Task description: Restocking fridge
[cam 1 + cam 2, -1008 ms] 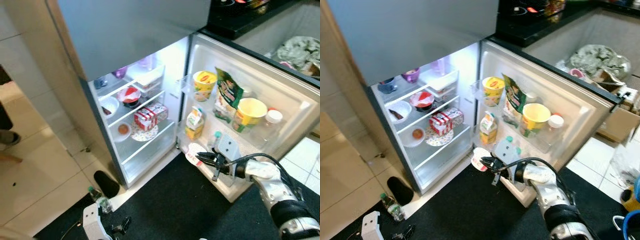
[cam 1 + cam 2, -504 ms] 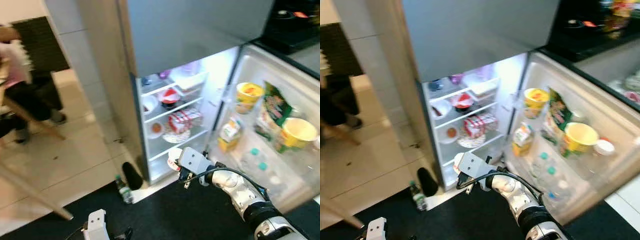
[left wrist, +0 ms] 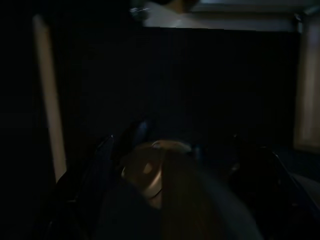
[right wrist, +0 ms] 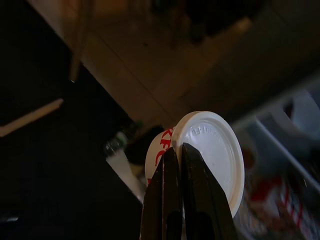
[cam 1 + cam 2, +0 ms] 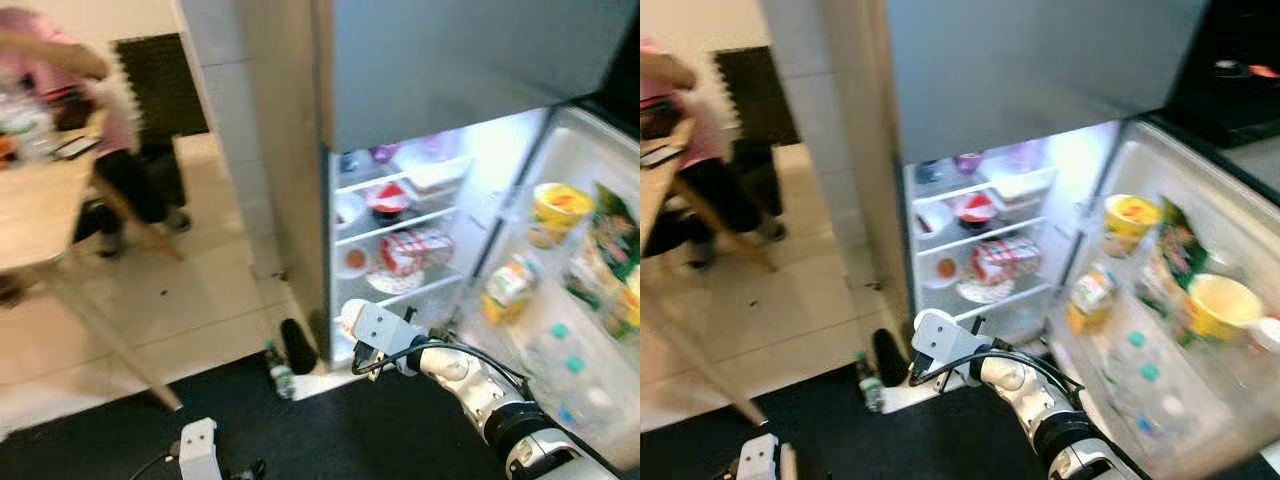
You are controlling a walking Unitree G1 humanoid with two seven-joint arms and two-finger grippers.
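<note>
The right claw [image 4: 180, 150] is clenched on a small round tub [image 4: 205, 155]: its two long black fingers [image 4: 165, 200] lie almost together, pinching the edge where the flat white plastic lid meets the tub's side. The lid is a smooth disc with faint raised lettering; the side behind it is white with red letters. In the head views the claw [image 5: 352, 325] holds the tub [image 5: 349, 318] low in front of the open fridge [image 5: 400, 235], just before its bottom shelf, at the end of the silver right arm [image 5: 470, 385], whose jointed metal segments carry a black cable.

Beyond the claw, the lit fridge has white wire-edged shelves with a red and white carton pack [image 5: 415, 248], a patterned plate [image 5: 392, 282], a small white bowl [image 5: 351, 260] and a red-lidded bowl [image 5: 386, 198]. To the claw's right, the open door [image 5: 560, 330] has clear shelves holding a yellow tub [image 5: 556, 210], a green bag [image 5: 612, 240], a small carton [image 5: 503, 290] and bottles with teal caps [image 5: 560, 335], all blurred.

Down to the claw's left, a plastic bottle [image 5: 279, 368] and a dark shoe [image 5: 298, 345] lie on the pale tiled floor [image 5: 190, 310] at the edge of a black mat [image 5: 330, 430]. Farther left stands a light wooden table [image 5: 40, 215] with a person [image 5: 120, 130] in pink beside it.

The left claw [image 3: 170, 165] hangs low in a very dark view; I cannot tell how its fingers stand.
</note>
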